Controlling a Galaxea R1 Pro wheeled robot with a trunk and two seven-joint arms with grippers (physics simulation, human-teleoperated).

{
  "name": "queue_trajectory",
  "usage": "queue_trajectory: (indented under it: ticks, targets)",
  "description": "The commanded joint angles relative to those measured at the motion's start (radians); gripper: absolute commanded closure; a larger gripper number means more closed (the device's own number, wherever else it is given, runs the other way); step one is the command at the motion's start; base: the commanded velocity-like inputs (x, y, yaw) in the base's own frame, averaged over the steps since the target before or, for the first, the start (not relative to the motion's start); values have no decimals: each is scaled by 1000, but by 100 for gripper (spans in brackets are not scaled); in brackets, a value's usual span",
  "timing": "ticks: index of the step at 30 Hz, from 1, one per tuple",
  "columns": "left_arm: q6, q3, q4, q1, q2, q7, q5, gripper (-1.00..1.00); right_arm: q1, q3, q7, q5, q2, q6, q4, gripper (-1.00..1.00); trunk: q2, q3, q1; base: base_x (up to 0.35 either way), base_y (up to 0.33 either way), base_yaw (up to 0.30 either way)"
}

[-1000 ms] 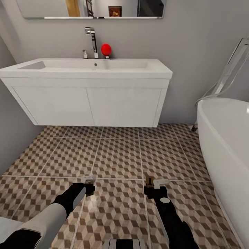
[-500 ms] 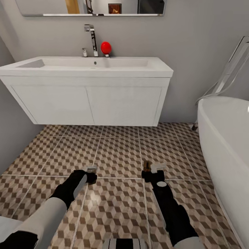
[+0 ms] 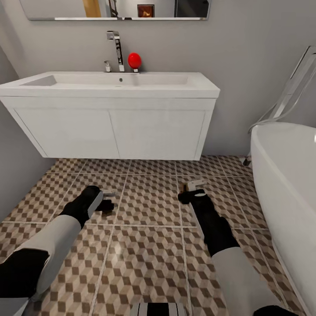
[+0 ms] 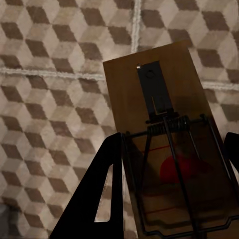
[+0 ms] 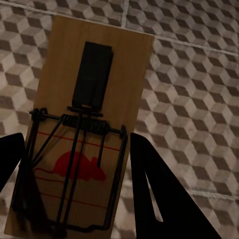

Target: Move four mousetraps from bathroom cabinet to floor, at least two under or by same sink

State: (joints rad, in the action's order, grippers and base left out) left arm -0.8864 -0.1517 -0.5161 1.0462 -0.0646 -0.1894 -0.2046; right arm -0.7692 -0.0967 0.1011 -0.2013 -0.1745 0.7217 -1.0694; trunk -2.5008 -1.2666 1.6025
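Note:
Both arms reach low over the bathroom floor [image 3: 149,245] in front of the sink [image 3: 109,81]. My left gripper [image 3: 108,200] is shut on a mousetrap [image 3: 109,193], a brown wooden board with a dark wire spring and a red mouse print [image 4: 164,134], held between dark fingers [image 4: 97,199]. My right gripper [image 3: 189,192] is shut on a second mousetrap [image 3: 194,183], whose board [image 5: 89,119] sits between that gripper's fingers [image 5: 159,194]. Both traps hang just above the cube-patterned tiles, short of the vanity's front. The cabinet is in view.
The white vanity box [image 3: 114,131] hangs off the wall with open floor beneath it. A white bathtub [image 3: 289,175] stands at the right. A grey wall [image 3: 17,175] closes the left. A chrome faucet [image 3: 116,48] and a red ball-like object [image 3: 134,60] stand on the basin's back edge.
Both arms have stretched forward and lower toward the sink, carrying their mousetraps about one tile farther. The view shifted slightly at first.

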Motion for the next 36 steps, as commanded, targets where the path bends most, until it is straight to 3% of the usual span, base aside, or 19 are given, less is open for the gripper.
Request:
queue_trajectory:
  ticks: [1,6,18,36]
  targets:
    - [19,-9,11,2,-3,-7,-11,100,-10,-2,0,3,0,6,10,100,0,-1,0,0,0,0]
    - [91,-11,30,4,-4,-1,-13,100,-25,-6,-8,2,0,8,26,100,0,-1,0,0,0,0]
    - [100,-18,-51,6,-6,13,-15,100,-27,-9,-9,2,0,6,25,100,0,-1,0,0,0,0]
    - [101,-17,-54,6,-7,13,-13,100,-27,-9,-8,2,0,5,22,100,-5,-82,8,0,0,0]
